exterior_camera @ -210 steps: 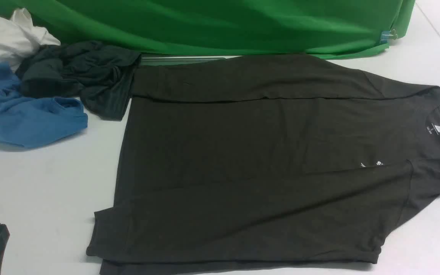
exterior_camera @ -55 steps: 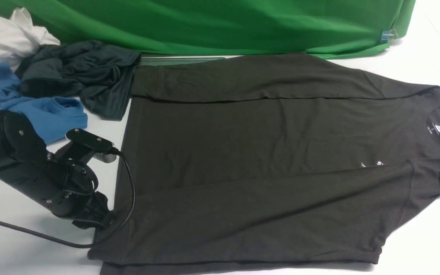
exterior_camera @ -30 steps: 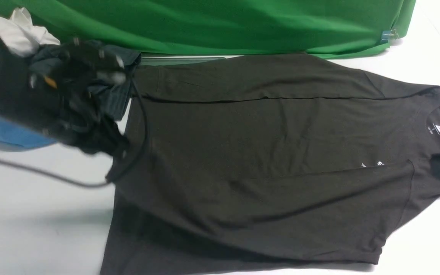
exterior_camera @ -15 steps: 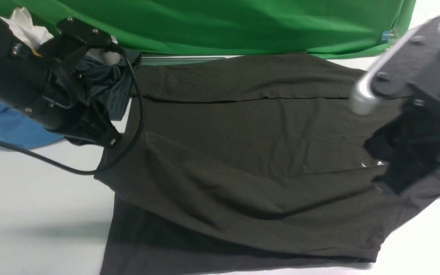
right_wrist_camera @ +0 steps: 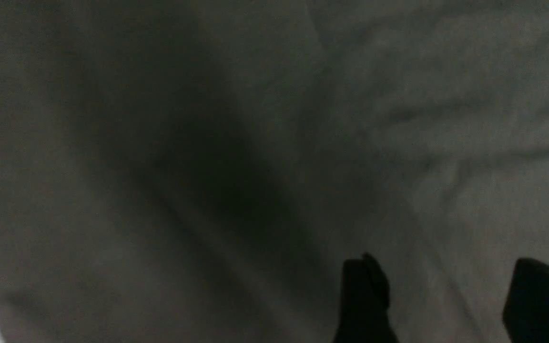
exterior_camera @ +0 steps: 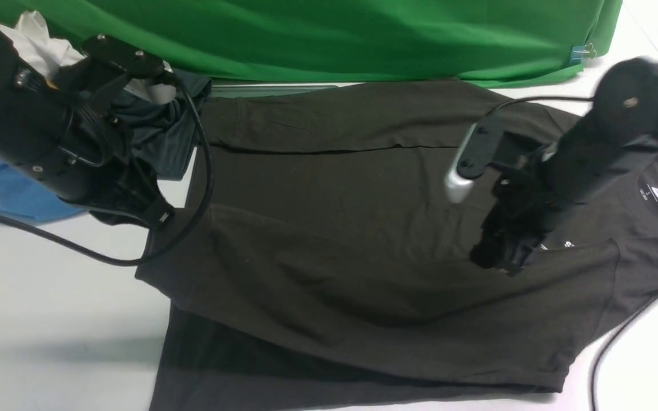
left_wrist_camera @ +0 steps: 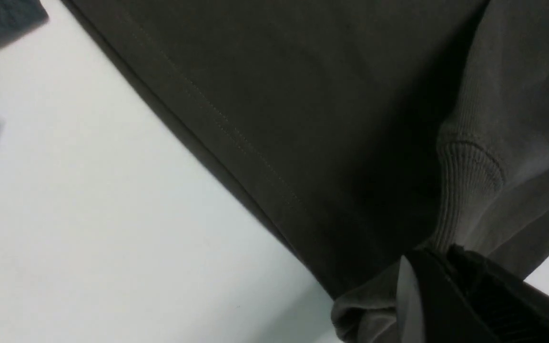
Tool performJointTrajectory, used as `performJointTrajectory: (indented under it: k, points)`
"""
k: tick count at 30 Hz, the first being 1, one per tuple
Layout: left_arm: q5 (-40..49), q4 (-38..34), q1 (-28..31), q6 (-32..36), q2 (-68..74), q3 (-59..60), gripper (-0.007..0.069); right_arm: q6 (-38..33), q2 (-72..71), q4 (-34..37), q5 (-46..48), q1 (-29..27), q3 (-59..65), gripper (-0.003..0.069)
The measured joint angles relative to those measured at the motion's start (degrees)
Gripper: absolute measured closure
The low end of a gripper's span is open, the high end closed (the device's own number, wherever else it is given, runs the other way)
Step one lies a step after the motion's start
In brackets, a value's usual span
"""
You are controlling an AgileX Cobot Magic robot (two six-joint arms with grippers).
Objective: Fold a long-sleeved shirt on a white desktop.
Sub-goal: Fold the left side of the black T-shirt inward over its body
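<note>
Right gripper (exterior_camera: 499, 261) now farther inward, spread over long-sleeved shirt (exterior_camera: 334, 228); left gripper (exterior_camera: 156, 216) pinching its cuff (left_wrist_camera: 465, 181).

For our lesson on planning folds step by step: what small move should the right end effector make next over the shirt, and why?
Probably lower the right end effector and close it on the shirt. Its jaws stand open over the cloth beside the print, while the left end effector holds the cuff raised.
</note>
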Motion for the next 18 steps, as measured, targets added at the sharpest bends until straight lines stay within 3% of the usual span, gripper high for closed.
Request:
performJointTrajectory:
  k: [9,18]
  points:
    - [-0.1,0.7,0.0,0.0,0.0,-0.1,0.0594,-7.5,5.4,2.8,-2.2,0.0,-1.3,0.0253]
    - [-1.1,0.7,-0.1,0.0,0.0,-0.1,0.0594,-9.6,7.9,5.1,-1.6,0.4,-1.3,0.0338]
